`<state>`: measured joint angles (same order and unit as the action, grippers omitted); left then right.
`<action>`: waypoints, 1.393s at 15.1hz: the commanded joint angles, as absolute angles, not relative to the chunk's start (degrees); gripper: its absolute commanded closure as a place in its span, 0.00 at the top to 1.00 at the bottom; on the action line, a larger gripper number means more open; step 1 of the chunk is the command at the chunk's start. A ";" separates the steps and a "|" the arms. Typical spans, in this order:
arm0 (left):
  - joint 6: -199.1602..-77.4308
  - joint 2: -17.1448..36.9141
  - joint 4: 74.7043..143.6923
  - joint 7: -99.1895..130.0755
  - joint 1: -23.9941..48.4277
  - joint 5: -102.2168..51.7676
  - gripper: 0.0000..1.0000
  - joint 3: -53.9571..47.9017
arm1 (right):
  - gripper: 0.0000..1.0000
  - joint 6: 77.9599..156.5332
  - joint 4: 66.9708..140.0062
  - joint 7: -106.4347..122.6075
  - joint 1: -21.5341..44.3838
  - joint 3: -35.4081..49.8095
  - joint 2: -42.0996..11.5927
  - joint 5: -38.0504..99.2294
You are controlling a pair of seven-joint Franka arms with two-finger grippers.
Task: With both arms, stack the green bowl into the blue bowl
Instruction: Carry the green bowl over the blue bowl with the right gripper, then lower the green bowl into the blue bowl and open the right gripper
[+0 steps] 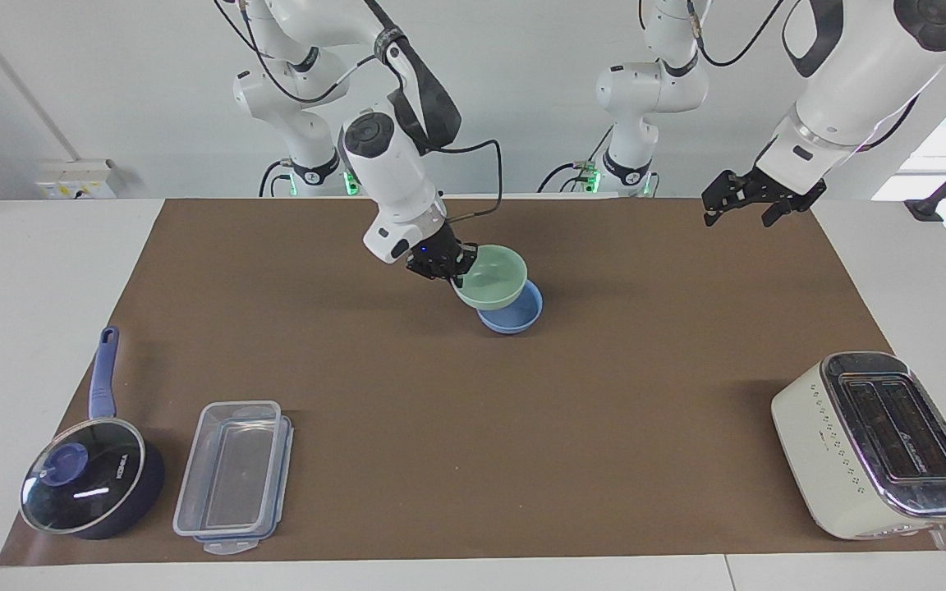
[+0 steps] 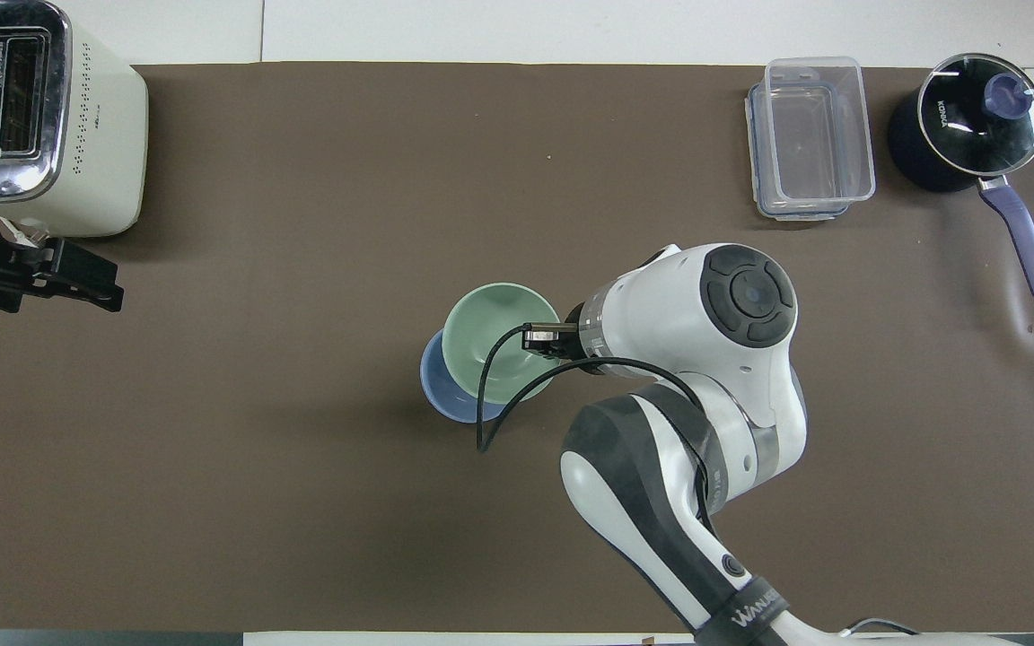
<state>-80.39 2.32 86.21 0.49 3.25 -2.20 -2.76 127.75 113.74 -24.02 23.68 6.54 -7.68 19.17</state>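
Note:
The blue bowl (image 1: 514, 318) stands on the brown mat (image 1: 522, 427) near its middle; it also shows in the overhead view (image 2: 442, 395). My right gripper (image 1: 445, 263) is shut on the rim of the green bowl (image 1: 491, 277) and holds it slightly tilted just over the blue bowl, covering most of it from above (image 2: 492, 341). I cannot tell whether the two bowls touch. The right gripper also shows in the overhead view (image 2: 542, 338). My left gripper (image 1: 756, 202) is open and empty, raised high over the left arm's end of the mat (image 2: 55, 280).
A cream toaster (image 1: 875, 443) stands at the left arm's end, farther from the robots. A clear plastic container (image 1: 235, 476) and a dark pot with glass lid and blue handle (image 1: 87, 484) stand at the right arm's end, also farther out.

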 commanded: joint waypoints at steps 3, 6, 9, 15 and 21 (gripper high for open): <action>-78.49 1.50 86.83 -1.84 2.72 -0.79 1.00 -3.16 | 0.00 129.10 113.03 -23.64 25.05 6.42 -9.93 19.95; -78.92 1.14 87.36 -1.76 2.81 -0.01 1.00 -3.16 | 0.00 128.24 108.74 -24.52 27.15 6.50 -13.61 19.95; -79.19 1.23 87.28 -1.23 2.90 0.79 1.00 -3.51 | 0.00 126.49 108.54 -25.14 28.13 6.33 -14.33 18.90; -79.19 1.23 87.19 1.30 2.20 0.53 1.00 -3.51 | 0.00 127.79 108.46 -25.22 29.09 6.33 -15.82 14.68; -80.15 1.23 87.27 5.10 2.72 -0.09 1.00 -3.52 | 0.00 128.50 108.55 -25.22 29.00 6.42 -16.52 12.83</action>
